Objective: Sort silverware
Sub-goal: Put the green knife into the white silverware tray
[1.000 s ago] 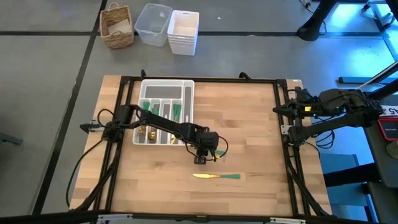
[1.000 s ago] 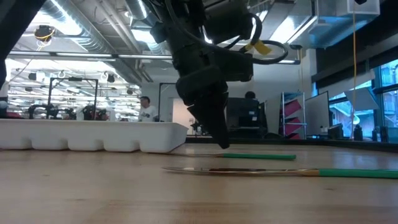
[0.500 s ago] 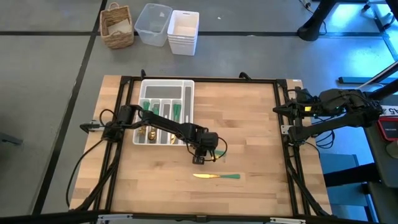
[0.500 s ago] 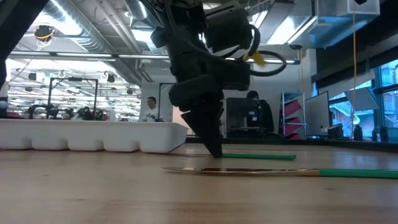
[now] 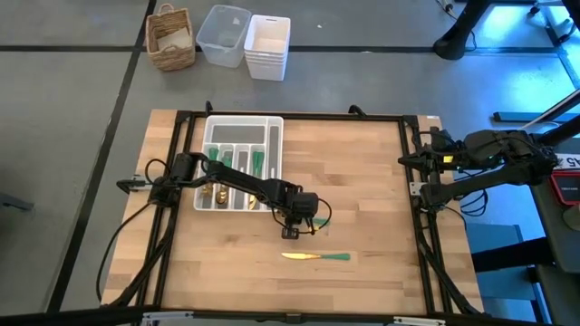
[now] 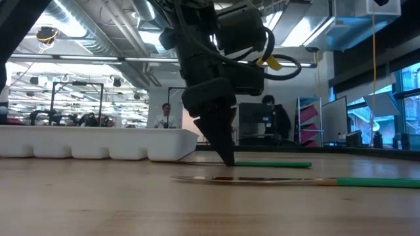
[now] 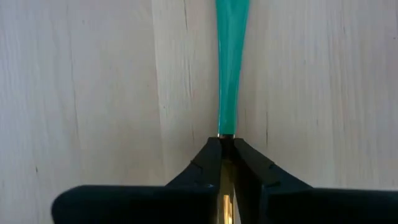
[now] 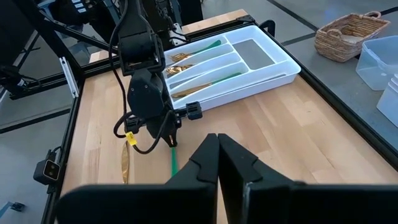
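My left gripper stands near the table's middle, its fingertips down at the table, shut on a piece of silverware whose green handle lies flat on the wood. A second piece, gold blade and green handle, lies free on the table nearer the front edge. More silverware lies in the white tray at the far left. My right gripper is shut and empty at the table's right edge. My left gripper pinches the piece's gold neck, just where the green handle ends, between its two fingers. The fingers come from above, pointing down, astride the piece. The handle lies level on the table, running away from the fingers; the head is hidden under the gripper.
A wicker basket, a clear bin and white stacked bins stand on the floor beyond the far edge. Black frame rails border the table. People show in the room behind.
My left gripper has come down the last bit to the table and slightly toward the tray, its fingertips now at the wood over the piece. Both pieces of silverware lie where they were.
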### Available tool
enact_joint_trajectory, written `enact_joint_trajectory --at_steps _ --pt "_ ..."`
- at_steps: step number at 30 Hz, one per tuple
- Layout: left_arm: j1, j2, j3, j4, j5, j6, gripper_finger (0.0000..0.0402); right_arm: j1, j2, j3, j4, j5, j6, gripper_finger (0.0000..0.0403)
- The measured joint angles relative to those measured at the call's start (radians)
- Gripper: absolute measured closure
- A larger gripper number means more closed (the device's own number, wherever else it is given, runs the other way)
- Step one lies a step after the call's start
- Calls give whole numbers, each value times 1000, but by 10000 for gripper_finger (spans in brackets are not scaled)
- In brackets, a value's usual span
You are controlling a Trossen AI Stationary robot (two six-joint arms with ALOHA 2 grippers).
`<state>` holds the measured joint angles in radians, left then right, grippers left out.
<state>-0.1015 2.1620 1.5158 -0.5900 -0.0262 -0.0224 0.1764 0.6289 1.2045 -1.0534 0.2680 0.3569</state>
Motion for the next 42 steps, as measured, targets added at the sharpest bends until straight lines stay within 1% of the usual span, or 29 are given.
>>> enact_joint_trajectory --at_steps 5,12,19,23,25,29,34,39,42 --pt "-4 1 -1 2 12 -9 375 0 0 0 0 0 0 397" --pt "0 -1 -2 17 104 -106 379 0 0 0 1 0 0 397" --pt "0 3 -5 76 266 -192 375 0 0 0 -3 0 0 397" --pt "13 7 -7 110 362 -278 378 0 0 0 -5 0 0 397" --pt "24 7 -7 126 394 -312 378 0 0 0 -5 -4 0 397" --pt "45 5 -6 138 410 -361 382 0 0 0 -5 -34 -2 397" --pt "78 6 -7 186 466 -446 400 0 0 0 -5 -74 -29 397" --pt "101 5 -6 241 497 -507 401 0 0 0 -6 -79 -51 397" --pt "103 4 -5 239 498 -508 400 0 0 0 -14 -79 -52 397"
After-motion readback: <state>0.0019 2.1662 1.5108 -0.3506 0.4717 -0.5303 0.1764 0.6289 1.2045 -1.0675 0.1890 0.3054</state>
